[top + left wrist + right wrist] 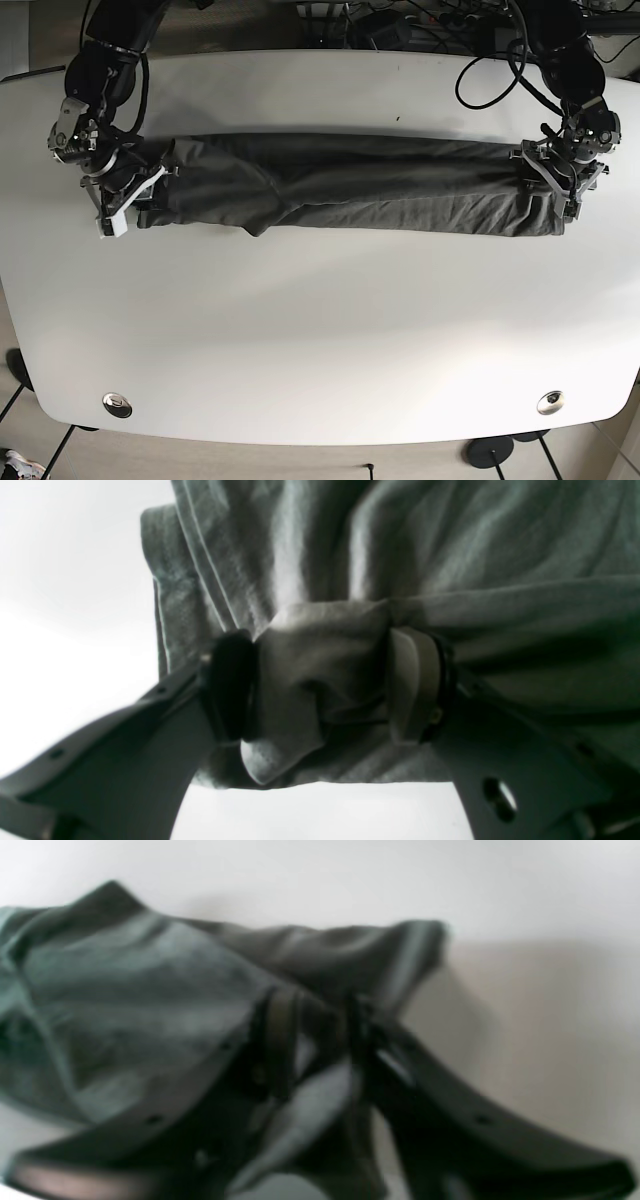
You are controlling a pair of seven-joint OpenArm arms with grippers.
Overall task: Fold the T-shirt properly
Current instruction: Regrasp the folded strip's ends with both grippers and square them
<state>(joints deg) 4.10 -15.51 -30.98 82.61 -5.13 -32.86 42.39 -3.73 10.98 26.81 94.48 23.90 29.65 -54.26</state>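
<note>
The dark grey-green T-shirt [340,185] lies stretched in a long narrow band across the far half of the white table [320,340]. My left gripper [320,690] is part open around a bunched fold of the shirt [320,670]; in the base view it is at the band's right end [552,185]. My right gripper [315,1025] is opening at the shirt's edge [150,990], blurred in its wrist view; in the base view it is at the band's left end [150,195].
Cables [480,60] run over the table's far edge at the back right. Two round metal fittings [117,404] [549,402] sit near the front corners. The table's front edge is rounded.
</note>
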